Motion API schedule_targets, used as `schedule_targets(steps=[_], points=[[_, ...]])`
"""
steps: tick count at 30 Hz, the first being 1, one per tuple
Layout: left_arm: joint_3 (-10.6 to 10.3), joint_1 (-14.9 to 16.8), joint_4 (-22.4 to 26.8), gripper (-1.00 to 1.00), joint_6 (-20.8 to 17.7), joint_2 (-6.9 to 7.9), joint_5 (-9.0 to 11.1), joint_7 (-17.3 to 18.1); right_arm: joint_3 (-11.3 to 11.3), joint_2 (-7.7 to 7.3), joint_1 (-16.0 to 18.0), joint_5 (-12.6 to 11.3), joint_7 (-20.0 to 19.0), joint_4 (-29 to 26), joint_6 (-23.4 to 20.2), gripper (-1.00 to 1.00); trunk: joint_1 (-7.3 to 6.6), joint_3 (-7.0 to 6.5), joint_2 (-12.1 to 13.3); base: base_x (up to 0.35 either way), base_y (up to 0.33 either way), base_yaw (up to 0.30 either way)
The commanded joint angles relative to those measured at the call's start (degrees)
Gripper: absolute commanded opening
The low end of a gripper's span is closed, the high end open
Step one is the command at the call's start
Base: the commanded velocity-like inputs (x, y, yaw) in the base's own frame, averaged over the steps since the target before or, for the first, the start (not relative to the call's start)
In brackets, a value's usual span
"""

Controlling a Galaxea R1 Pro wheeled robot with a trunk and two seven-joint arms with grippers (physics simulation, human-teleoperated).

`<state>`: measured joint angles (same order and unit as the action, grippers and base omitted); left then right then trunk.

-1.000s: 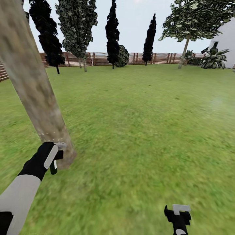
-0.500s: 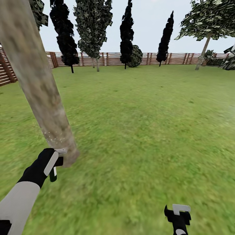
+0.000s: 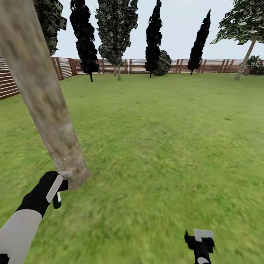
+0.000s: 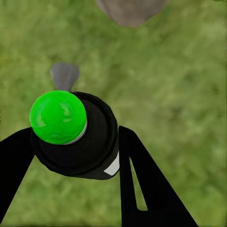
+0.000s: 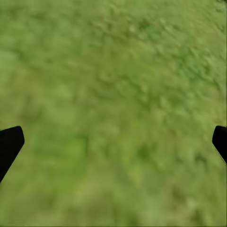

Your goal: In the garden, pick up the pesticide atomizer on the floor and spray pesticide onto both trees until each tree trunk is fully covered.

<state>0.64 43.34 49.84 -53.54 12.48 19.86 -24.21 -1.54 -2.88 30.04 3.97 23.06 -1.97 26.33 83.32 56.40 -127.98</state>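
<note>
Risk: left gripper, fingers clamped on pesticide atomizer, sprays only low on near tree trunk, so upper bark and 2nd tree stay uncovered; right gripper fingers apart, idle.

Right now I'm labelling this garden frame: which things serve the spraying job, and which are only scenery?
Job:
- pesticide atomizer, in left gripper
- near tree trunk
- pesticide specks on it
- far tree

Scenery:
- dark columnar trees
- wooden fence
- lawn
- right gripper, open
</note>
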Motion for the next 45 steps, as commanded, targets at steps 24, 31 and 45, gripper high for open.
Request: schedule_targets(steps=[24, 31, 45], points=[[-0.6, 5.4, 1.2, -1.00, -4.0, 0.08, 0.7, 0.3, -0.1, 0.01, 0.0, 0.4, 0.4, 0.0, 0.0, 1.00, 0.01, 0.05, 0.0, 0.058, -0.143, 0.157], [-0.6, 9.3, 1.2, -1.00, -3.9, -0.27, 0.6, 0.1, 0.0, -0.19, 0.0, 0.4, 0.4, 0.0, -0.1, 1.00, 0.01, 0.05, 0.0, 0.279, -0.119, 0.002], [-0.7, 9.4, 1.3, -1.00, -3.9, 0.00, 0.5, 0.0, -0.1, -0.11, 0.0, 0.4, 0.4, 0.0, 0.0, 1.00, 0.01, 0.05, 0.0, 0.068, -0.251, 0.000]])
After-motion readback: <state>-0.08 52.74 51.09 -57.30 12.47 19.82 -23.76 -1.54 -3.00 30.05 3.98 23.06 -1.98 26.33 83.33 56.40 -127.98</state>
